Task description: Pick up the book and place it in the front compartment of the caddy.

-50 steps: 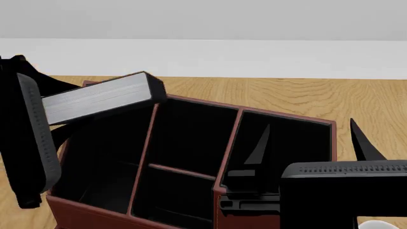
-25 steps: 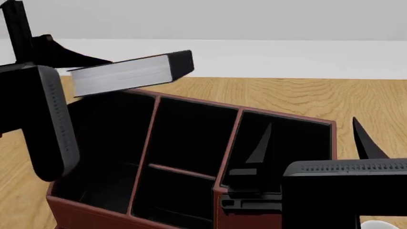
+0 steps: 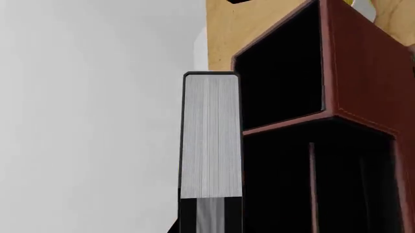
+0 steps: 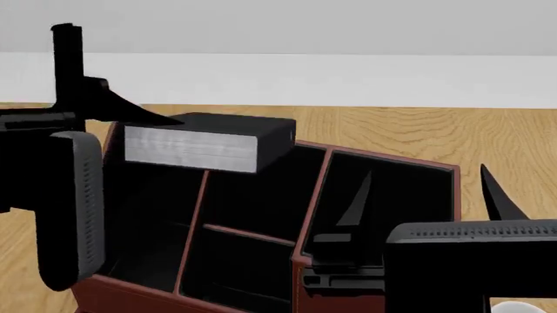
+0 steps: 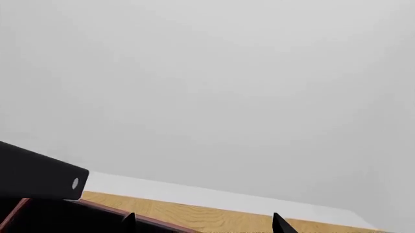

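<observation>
- No brand, label or writing readable on anything.
- Left gripper (image 4: 113, 117) pinches the book (image 4: 195, 143) at one end, holding it flat in the air over the caddy's (image 4: 383, 163) back-left corner; finger contact is mostly hidden.
- Caddy front wall is cut off by the frame edge.
- Right gripper (image 4: 422, 195) sits at the caddy's right side, prongs spread with nothing between them.

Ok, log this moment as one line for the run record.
left gripper: holds book | book: roughly level above caddy rear-left | right gripper: empty, by caddy right side | placement: not yet
</observation>
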Controlling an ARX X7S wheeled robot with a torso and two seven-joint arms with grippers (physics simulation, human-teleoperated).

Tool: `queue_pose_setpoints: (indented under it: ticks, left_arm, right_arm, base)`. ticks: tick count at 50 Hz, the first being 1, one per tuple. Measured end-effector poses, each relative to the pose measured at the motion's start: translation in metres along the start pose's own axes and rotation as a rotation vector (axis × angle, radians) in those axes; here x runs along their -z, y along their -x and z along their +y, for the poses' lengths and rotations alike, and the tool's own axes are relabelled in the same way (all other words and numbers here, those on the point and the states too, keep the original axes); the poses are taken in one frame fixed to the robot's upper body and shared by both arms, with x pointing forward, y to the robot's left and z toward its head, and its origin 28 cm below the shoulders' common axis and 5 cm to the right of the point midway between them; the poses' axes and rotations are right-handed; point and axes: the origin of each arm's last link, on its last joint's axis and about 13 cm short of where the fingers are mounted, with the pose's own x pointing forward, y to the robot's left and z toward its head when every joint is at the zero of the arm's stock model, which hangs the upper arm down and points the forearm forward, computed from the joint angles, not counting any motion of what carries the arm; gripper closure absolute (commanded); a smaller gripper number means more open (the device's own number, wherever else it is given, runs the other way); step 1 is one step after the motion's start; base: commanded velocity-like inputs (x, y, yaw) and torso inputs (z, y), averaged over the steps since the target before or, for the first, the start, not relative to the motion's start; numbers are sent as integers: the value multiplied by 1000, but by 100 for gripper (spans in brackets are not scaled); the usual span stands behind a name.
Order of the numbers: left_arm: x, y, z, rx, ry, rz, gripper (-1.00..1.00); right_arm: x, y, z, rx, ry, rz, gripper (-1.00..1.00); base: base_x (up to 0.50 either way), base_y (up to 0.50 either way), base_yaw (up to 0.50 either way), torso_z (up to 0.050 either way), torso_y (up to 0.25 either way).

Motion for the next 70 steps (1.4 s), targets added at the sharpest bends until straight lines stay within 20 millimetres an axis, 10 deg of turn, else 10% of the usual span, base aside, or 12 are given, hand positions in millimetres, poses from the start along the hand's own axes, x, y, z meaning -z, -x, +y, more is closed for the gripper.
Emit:
queue_pose_setpoints:
  ticks: [70]
  left_arm:
    - [27, -43, -8, 223, 104, 18, 100]
  right_arm:
    - [7, 1, -2, 8, 3, 19, -100]
  base:
    - [0, 0, 0, 0, 1]
